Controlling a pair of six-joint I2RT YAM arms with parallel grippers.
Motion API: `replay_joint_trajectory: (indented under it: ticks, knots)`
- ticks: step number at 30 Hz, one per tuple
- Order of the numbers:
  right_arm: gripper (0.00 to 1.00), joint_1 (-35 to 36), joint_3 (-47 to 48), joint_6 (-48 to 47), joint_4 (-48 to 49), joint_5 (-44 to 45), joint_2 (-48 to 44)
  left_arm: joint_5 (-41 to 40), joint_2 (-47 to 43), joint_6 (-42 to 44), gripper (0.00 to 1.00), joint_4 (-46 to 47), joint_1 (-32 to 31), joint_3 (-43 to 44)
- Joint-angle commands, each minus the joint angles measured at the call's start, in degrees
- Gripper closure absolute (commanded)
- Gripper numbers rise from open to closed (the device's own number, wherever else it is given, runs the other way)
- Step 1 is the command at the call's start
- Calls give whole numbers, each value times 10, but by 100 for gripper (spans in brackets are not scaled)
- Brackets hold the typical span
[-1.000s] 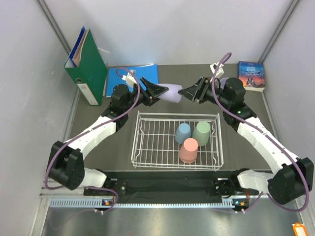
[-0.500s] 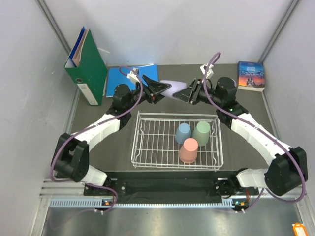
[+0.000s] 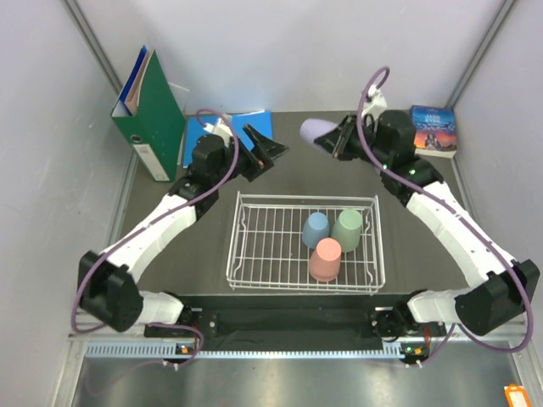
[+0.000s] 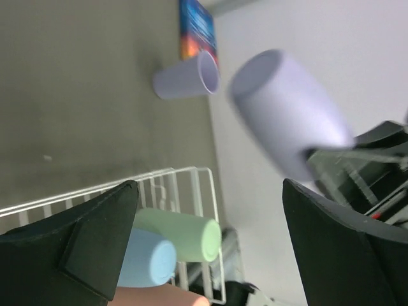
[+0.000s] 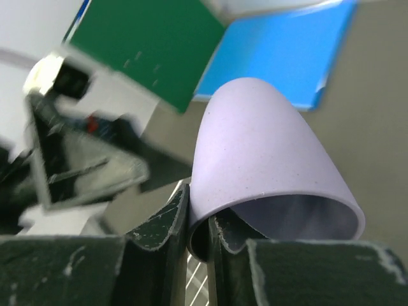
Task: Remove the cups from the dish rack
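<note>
My right gripper (image 3: 338, 140) is shut on the rim of a lavender cup (image 3: 316, 131), one finger inside it and one outside. It holds the cup (image 5: 268, 146) in the air behind the dish rack (image 3: 305, 197), base pointing left. My left gripper (image 3: 270, 151) is open and holds nothing, a short way left of that cup (image 4: 287, 115). Upside down in the white wire rack (image 4: 172, 175) stand a blue cup (image 3: 316, 227), a green cup (image 3: 348, 227) and a pink cup (image 3: 326, 259). A second lavender cup (image 4: 185, 76) stands upright on the table.
A green binder (image 3: 153, 114) stands at the back left with a blue folder (image 3: 242, 125) flat beside it. A book (image 3: 433, 130) lies at the back right, close to the standing lavender cup. Grey walls enclose the table.
The lavender cup passed from my left gripper to my right. The left jaws opened and drew back left; the right jaws shut on the rim and carried the cup right.
</note>
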Motion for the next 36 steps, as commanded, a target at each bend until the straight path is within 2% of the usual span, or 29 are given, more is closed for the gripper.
replay_joint_trajectory:
  ticks: [1, 3, 4, 5, 7, 8, 10, 13, 16, 29, 36]
  knots:
    - [100, -10, 183, -68, -169, 254, 34, -147, -70, 110, 1, -182, 3, 44]
    - [100, -18, 263, -66, -306, 338, 111, -176, -65, 119, 1, -240, 3, 59]
    - [100, -21, 358, -58, -355, 420, 145, -180, -59, 125, 1, -262, 3, 67]
    - [100, -21, 407, -49, -453, 458, 215, -185, -54, 129, 1, -281, 3, 74]
    - [100, -30, 536, -21, -530, 512, 280, -184, -38, 141, 1, -329, 2, 95]
    - [100, -35, 565, -18, -570, 512, 325, -185, -35, 144, 1, -342, 2, 100]
    - [100, -60, 585, -17, -573, 485, 345, -206, -30, 156, 1, -361, 1, 108]
    - [100, -111, 524, -4, -523, 418, 338, -221, -27, 165, 1, -387, 1, 118]
    - [100, -151, 495, 3, -507, 390, 339, -223, -18, 171, 1, -405, 1, 124]
    - [100, -177, 445, -23, -451, 349, 368, -209, 18, 169, 1, -398, 0, 120]
    - [100, -191, 482, -23, -453, 331, 424, -214, 39, 167, 1, -397, -2, 120]
